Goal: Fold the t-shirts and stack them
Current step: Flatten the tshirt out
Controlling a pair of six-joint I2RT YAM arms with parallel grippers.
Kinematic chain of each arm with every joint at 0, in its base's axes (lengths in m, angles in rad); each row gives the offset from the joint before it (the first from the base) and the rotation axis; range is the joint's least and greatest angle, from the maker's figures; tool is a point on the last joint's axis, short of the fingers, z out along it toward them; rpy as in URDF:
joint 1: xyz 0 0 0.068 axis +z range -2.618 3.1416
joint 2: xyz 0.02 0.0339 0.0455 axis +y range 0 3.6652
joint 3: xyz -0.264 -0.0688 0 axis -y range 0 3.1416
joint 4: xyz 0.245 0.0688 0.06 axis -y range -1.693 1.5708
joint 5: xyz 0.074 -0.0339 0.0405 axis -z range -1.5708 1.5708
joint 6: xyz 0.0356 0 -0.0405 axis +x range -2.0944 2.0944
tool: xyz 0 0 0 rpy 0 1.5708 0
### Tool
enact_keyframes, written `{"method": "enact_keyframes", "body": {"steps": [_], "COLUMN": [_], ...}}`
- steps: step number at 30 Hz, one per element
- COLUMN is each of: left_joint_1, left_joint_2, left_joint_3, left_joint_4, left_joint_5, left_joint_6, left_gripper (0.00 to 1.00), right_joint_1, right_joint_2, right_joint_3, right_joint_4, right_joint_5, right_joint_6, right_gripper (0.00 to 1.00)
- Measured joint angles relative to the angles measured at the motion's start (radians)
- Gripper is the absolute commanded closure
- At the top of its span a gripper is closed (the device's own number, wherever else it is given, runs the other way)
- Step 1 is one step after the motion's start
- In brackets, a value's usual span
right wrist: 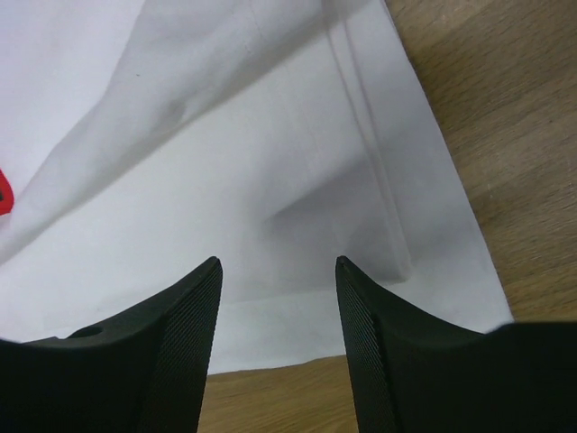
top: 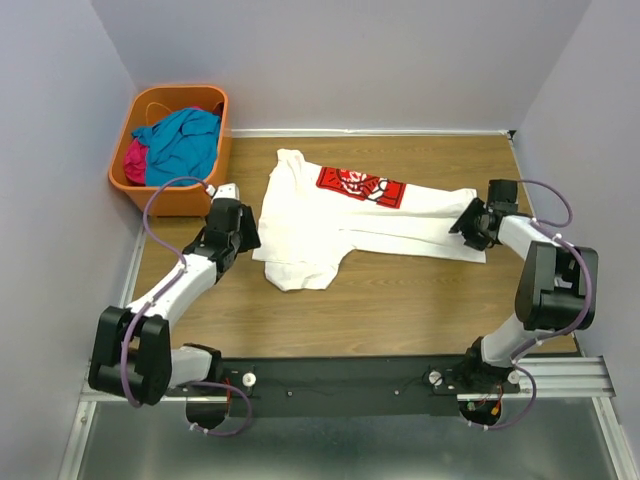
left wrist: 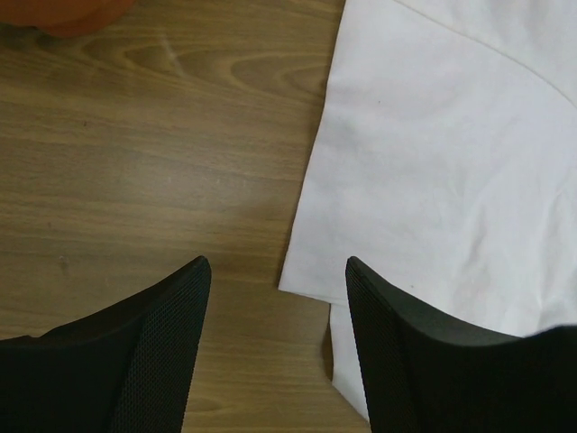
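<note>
A white t-shirt (top: 340, 222) with a red print (top: 360, 186) lies partly folded across the wooden table. A teal-blue t-shirt (top: 185, 140) and a magenta one (top: 135, 160) sit bunched in the orange basket (top: 215, 110). My left gripper (top: 245, 230) stands open at the shirt's left edge; in the left wrist view its jaws (left wrist: 275, 266) frame bare wood and a white corner (left wrist: 433, 180). At the shirt's right end my right gripper (top: 462, 225) is open, its jaws (right wrist: 278, 263) low over the white hem (right wrist: 297, 225), with nothing held.
The orange basket stands at the back left against the wall. Grey walls enclose the table on three sides. Bare wood (top: 400, 300) runs along the front of the shirt, and a metal rail (top: 350, 385) carries both arm bases.
</note>
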Motion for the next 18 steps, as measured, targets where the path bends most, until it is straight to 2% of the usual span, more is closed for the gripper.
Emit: {"method": "enact_keyframes", "body": {"steps": [6, 18], "left_joint_1": [-0.003, -0.023], "left_joint_2": [0.109, 0.298], "left_joint_3": [0.024, 0.146], "left_joint_4": [-0.034, -0.112], "left_joint_5": [0.050, 0.074], "left_joint_6": [0.000, 0.026], "left_gripper": [0.35, 0.34], "right_joint_1": [0.002, 0.024], "right_joint_2": [-0.100, -0.257], "right_joint_3": [-0.006, -0.081], "right_joint_4": [-0.011, -0.045], "right_joint_5": [-0.032, -0.112], "right_joint_6": [-0.025, -0.045], "right_gripper": [0.27, 0.25]}}
